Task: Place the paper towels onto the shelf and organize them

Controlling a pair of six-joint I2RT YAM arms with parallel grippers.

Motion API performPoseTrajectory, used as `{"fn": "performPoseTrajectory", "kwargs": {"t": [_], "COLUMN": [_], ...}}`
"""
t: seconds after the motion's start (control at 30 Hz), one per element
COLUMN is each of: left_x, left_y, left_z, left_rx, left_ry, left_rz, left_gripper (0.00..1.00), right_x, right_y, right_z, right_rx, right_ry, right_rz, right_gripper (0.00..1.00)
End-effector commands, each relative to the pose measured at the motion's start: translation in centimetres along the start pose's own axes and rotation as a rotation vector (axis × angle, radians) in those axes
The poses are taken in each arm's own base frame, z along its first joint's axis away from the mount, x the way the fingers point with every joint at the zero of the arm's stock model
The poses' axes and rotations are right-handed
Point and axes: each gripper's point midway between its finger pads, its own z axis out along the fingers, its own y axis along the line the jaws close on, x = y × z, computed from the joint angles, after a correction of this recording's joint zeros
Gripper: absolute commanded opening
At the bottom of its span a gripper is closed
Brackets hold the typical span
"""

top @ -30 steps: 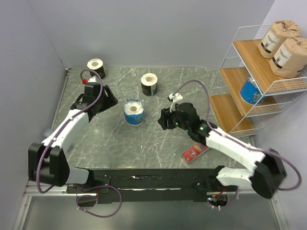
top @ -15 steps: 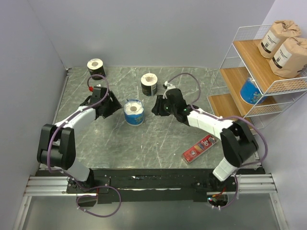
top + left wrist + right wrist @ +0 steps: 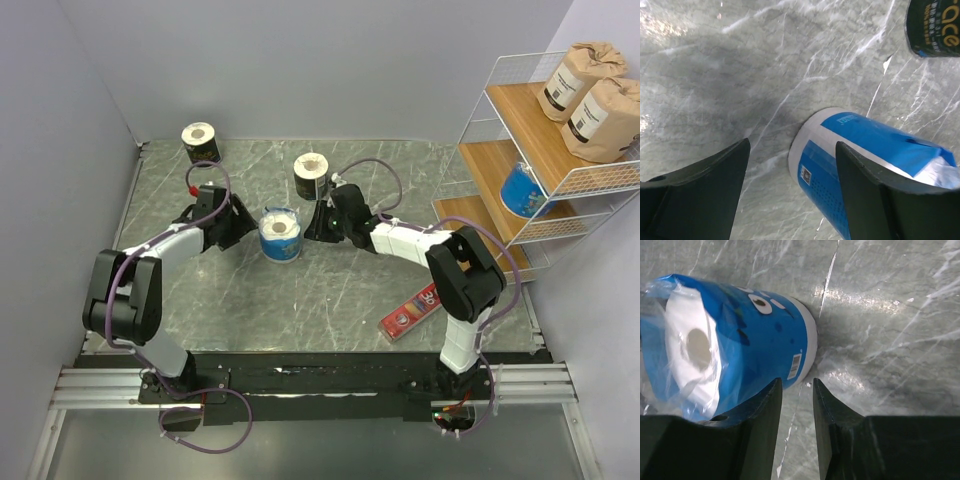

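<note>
- Both arms have swung in toward the blue roll [image 3: 280, 233] since a second ago. The right pincer [image 3: 318, 222] has narrowed from part-open to nearly closed, with nothing in it.
- Behind the right pincer, toward the bases, lies a red box [image 3: 410, 312].
- The blue roll stands upright between the pincers. The left pincer [image 3: 792, 150] has its jaws apart and empty, with the roll just ahead beside its right finger.
- Beyond both pincers stand two black rolls [image 3: 312, 176] [image 3: 201, 142].
- Far to the right pincer's right, the shelf [image 3: 480, 240] holds two brown rolls [image 3: 577, 80] and another blue one [image 3: 522, 188].
- The step in hand looks like fetching the next roll. The two pincers probably need to press it between them.
</note>
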Motion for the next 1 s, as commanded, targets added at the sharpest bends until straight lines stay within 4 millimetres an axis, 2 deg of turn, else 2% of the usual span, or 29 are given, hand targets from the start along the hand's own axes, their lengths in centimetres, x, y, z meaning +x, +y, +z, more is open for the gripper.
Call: {"fn": "performPoseTrajectory", "kwargs": {"t": [0.0, 0.13, 0.33, 0.43, 0.67, 0.8, 0.9, 0.93, 0.97], "left_x": [0.8, 1.8, 3.5, 4.4, 6.1, 5.4, 3.7, 2.3, 1.8], "left_y": [-0.9, -0.7, -0.8, -0.1, 1.8, 2.1, 1.3, 0.6, 0.6], "left_z": [0.9, 1.6, 2.5, 3.0, 4.0, 3.3, 1.6, 0.7, 0.0], "left_rx": [0.027, 0.012, -0.020, -0.057, -0.155, -0.195, -0.200, -0.192, -0.206], "left_ry": [0.009, 0.025, 0.040, 0.041, 0.049, 0.026, -0.018, -0.061, -0.069], "left_rz": [-0.003, 0.001, 0.029, 0.032, 0.052, 0.069, 0.090, 0.092, 0.097], "left_gripper": [0.76, 0.75, 0.75, 0.75, 0.75, 0.77, 0.80, 0.80, 0.81], "right_x": [-1.8, -0.5, 1.4, 2.1, 2.0, 0.6, -1.1, -1.5, -1.8], "right_y": [1.8, 1.4, 0.4, -0.3, -1.1, -1.3, -1.4, -1.3, -1.8], "right_z": [0.9, 2.0, 2.6, 2.7, 2.1, 0.6, -2.1, -2.7, -3.5], "right_rx": [-0.053, -0.052, -0.019, -0.006, 0.041, 0.092, 0.151, 0.159, 0.195], "right_ry": [-0.037, -0.004, 0.030, 0.034, 0.030, -0.005, -0.044, -0.054, -0.069], "right_rz": [0.025, 0.039, 0.047, 0.058, 0.031, -0.025, -0.061, -0.072, -0.086], "right_gripper": [0.38, 0.38, 0.36, 0.36, 0.36, 0.36, 0.40, 0.41, 0.42]}}
